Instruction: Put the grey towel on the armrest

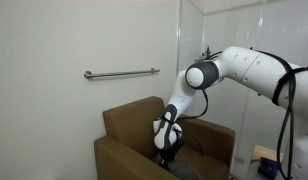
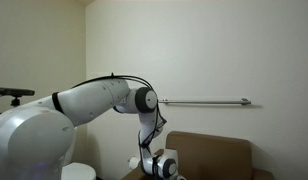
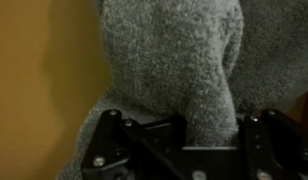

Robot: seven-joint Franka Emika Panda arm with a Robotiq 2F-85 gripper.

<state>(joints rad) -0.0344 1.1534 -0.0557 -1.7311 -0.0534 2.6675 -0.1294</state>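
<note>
Your hand (image 3: 209, 128) is clamped on a fold of the grey towel (image 3: 174, 50). In the wrist view the cloth narrows down between the fingers (image 3: 106, 135) and fills nearly the whole picture above them. A strip of tan surface (image 3: 34, 80) runs along the left edge of that view, too blurred to say which part of the armchair it is.

In an exterior view the hand (image 1: 167, 143) sits low inside the brown armchair (image 1: 129, 120), over the seat and in front of the chair's back. The near armrest (image 1: 116, 152) lies just beside the hand, its top in plain sight. The far armrest (image 1: 212, 133) runs partly behind the arm (image 1: 199, 78). Above the chair's back the wall stands open up to the grab rail (image 1: 121, 73), well apart from the chair.

You can make out the towel as a grey heap on the seat in one exterior view. In an exterior view the bottom edge cuts the armchair (image 2: 209, 150) off just below its back, and the hand (image 2: 159, 165) sits right at that edge.
</note>
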